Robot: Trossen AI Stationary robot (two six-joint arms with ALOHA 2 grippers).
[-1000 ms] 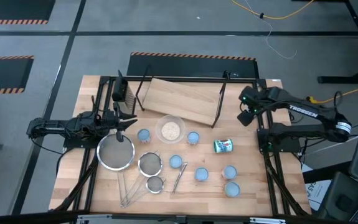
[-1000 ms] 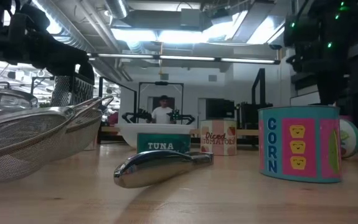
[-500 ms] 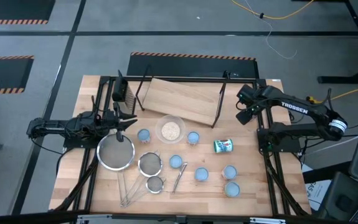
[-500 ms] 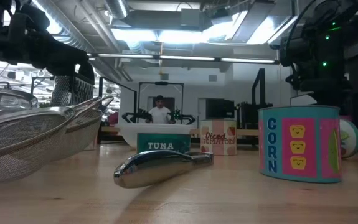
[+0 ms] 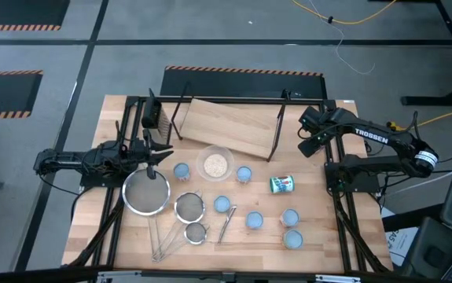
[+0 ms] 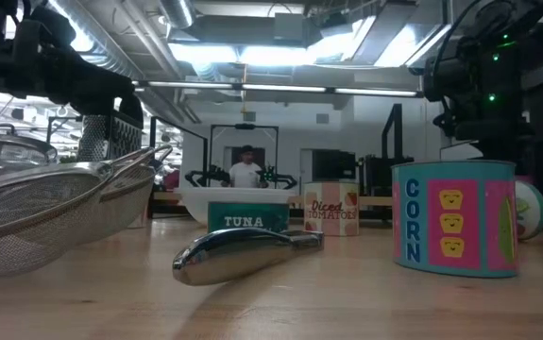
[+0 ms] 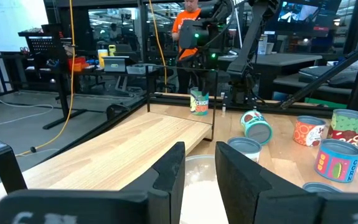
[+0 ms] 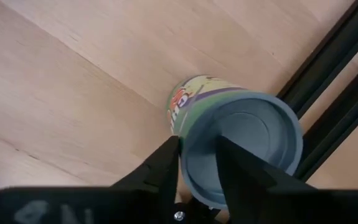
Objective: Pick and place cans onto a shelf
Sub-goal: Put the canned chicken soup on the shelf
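- The left gripper (image 5: 148, 148) hovered over the counter (image 5: 320, 228) above the largest mesh strainer (image 5: 146, 193), its fingers (image 7: 169, 177) a narrow gap apart and holding nothing.
- The shelf (image 5: 229, 126) stood at the counter's far side.
- Seven cans stood upright in front of it near the bowl of grains (image 5: 214, 164), and one can (image 5: 281, 184) lay on its side.
- The right gripper (image 5: 310, 141) hung just beside the shelf's right end, above an upright can (image 8: 235, 146); whether it gripped it was unclear.
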